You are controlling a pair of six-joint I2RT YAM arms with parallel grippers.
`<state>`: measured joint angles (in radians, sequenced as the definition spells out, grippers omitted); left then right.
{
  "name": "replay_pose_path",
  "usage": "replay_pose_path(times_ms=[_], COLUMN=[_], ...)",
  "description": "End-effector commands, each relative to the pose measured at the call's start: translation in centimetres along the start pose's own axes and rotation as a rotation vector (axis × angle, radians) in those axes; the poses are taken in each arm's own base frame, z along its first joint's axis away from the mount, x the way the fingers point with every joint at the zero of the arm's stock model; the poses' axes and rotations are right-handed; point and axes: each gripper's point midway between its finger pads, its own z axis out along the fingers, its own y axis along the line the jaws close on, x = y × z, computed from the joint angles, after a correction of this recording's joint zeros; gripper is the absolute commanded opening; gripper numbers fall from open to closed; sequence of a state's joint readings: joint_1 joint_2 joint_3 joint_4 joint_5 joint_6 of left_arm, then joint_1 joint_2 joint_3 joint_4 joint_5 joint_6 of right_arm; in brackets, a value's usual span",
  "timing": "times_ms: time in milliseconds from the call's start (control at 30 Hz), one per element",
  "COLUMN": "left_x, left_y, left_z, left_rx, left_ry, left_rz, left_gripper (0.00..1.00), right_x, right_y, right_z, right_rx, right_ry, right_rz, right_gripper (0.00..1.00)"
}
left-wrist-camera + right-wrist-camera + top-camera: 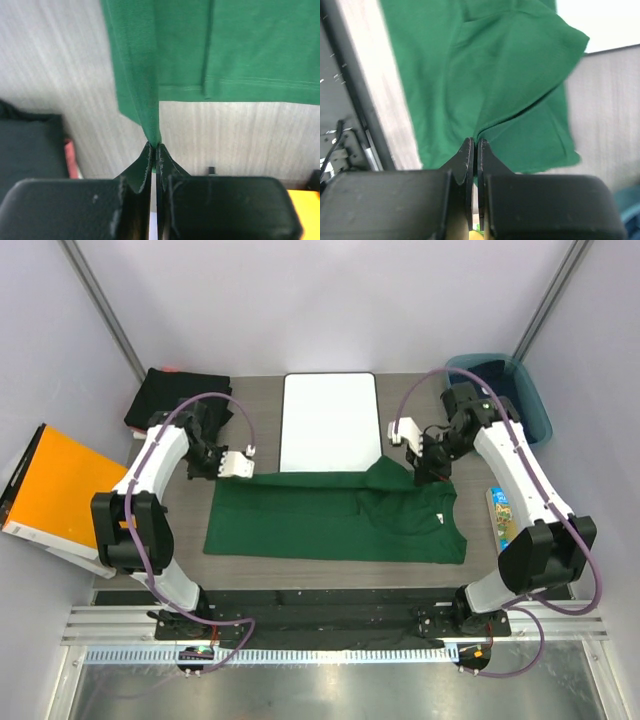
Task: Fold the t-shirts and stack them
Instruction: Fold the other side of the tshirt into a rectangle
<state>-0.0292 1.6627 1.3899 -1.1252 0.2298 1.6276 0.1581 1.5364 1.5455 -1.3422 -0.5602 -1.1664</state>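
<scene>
**Green shirt mid-fold, held at both ends**

The dark green t-shirt [330, 520] lay across the frame's centre, just below the white board [330, 422]. The left gripper [155, 146] and right gripper [474, 142] were each clamped on a thin bit of its upper edge. Either pinch could slip free, and uneven pulling could skew the fold.

Far left: my left arm [160, 455] hides part of the black folded shirts [160, 392] | far right: my right arm [512, 468] hides part of the blue bin [530, 405] | right: small colourful thing [499, 512], too small, I can't tell
</scene>
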Motion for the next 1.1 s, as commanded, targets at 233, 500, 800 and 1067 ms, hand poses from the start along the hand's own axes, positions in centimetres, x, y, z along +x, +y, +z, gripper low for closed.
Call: replay_pose_path(times_ms=[233,500,800,1067], left_x=[0.3,0.3,1.8,2.2], left_y=[-7.1,-8.3,-9.6,-6.6], left_z=[1.3,1.8,2.7,2.7], left_rx=[0.210,0.244,0.330,0.238], left_ry=[-0.002,-0.009,0.058,0.080], left_rz=[0.058,0.061,0.068,0.039], left_gripper=[0.00,0.00,0.38,0.53], right_x=[4.0,5.6,7.0,7.2], right_y=[8.1,10.2,11.8,11.4], right_z=[0.4,1.0,3.1,3.8], right_rx=[-0.177,-0.226,-0.318,-0.299], right_ry=[0.124,0.171,0.212,0.215], right_rz=[-0.012,-0.060,-0.078,-0.083], right_gripper=[0.01,0.01,0.40,0.50])
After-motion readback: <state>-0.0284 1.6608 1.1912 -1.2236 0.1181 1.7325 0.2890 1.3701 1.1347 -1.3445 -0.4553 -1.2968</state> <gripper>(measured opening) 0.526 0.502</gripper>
